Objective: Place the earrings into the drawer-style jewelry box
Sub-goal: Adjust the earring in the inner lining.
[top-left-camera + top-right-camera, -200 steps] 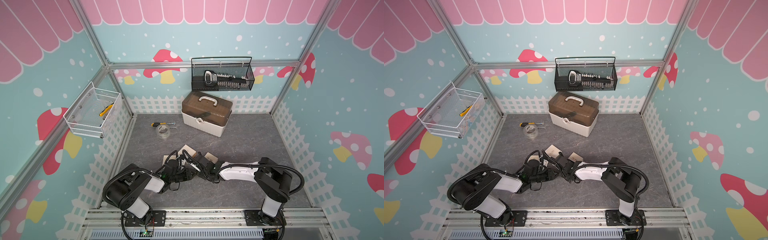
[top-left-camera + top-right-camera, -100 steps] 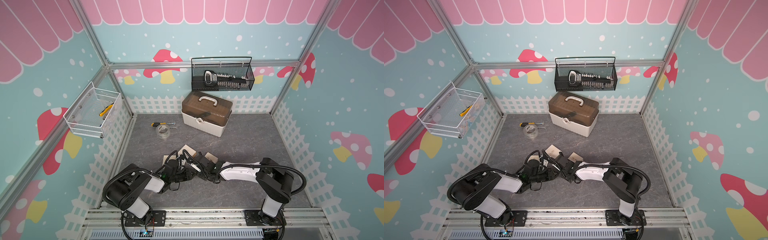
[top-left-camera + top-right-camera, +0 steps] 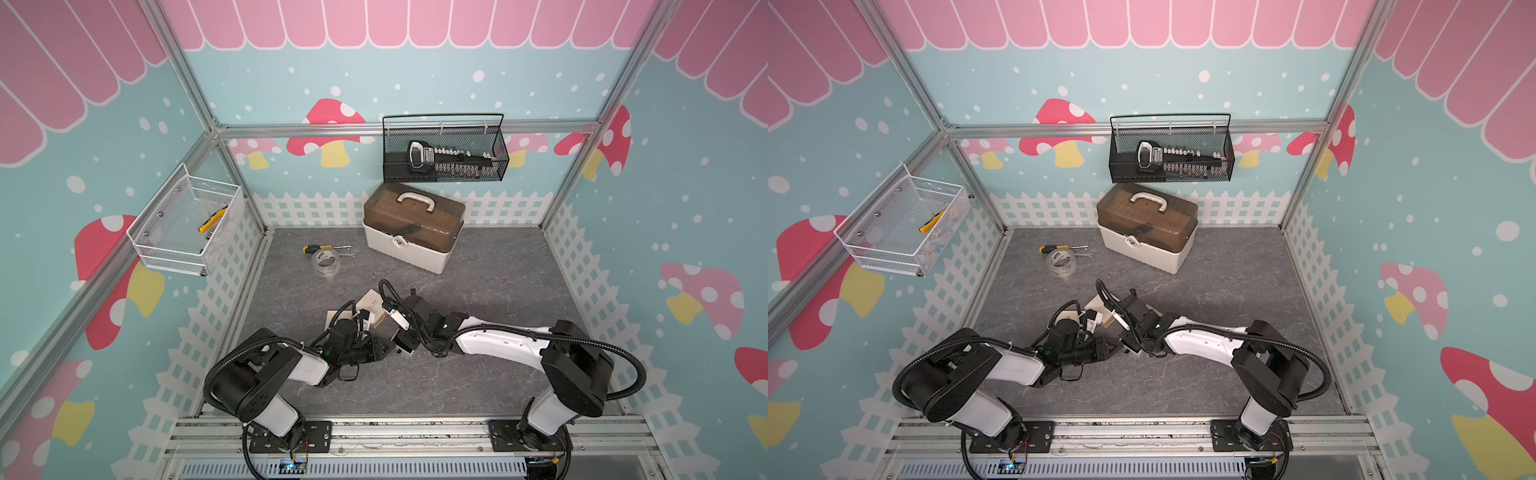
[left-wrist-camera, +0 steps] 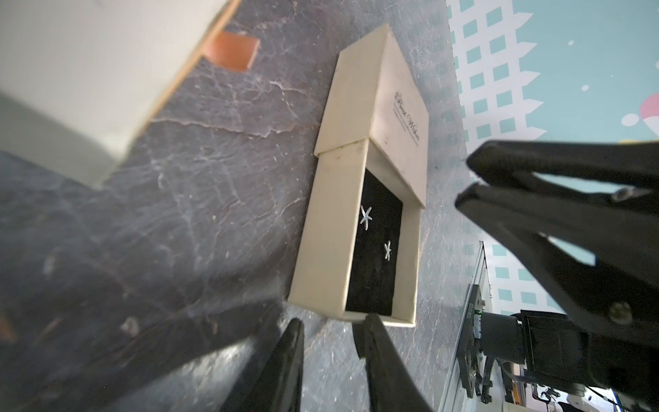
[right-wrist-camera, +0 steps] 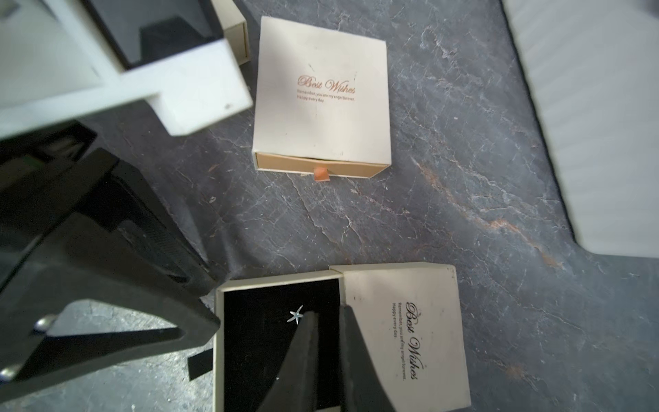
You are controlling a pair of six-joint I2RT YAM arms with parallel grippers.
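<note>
Your two star-shaped earrings (image 4: 366, 216) lie on the black lining of the pulled-out drawer (image 4: 328, 242) of the jewelry box (image 4: 399, 107), whose cream sleeve reads "Best Wishes". A second box (image 5: 321, 96), closed, with an orange pull tab (image 5: 320, 174), adds "Remember, you are my angel forever. Happy every day." Since a second ago your right arm (image 3: 498, 347) has drawn back slightly; the left arm (image 3: 307, 365) looks unmoved. Your right gripper (image 5: 327, 311) hovers over the lining, jaws nearly together and empty, one earring just beside a fingertip. Your left gripper (image 4: 333, 321) sits at the drawer's front end, jaws narrow, apparently holding it.
</note>
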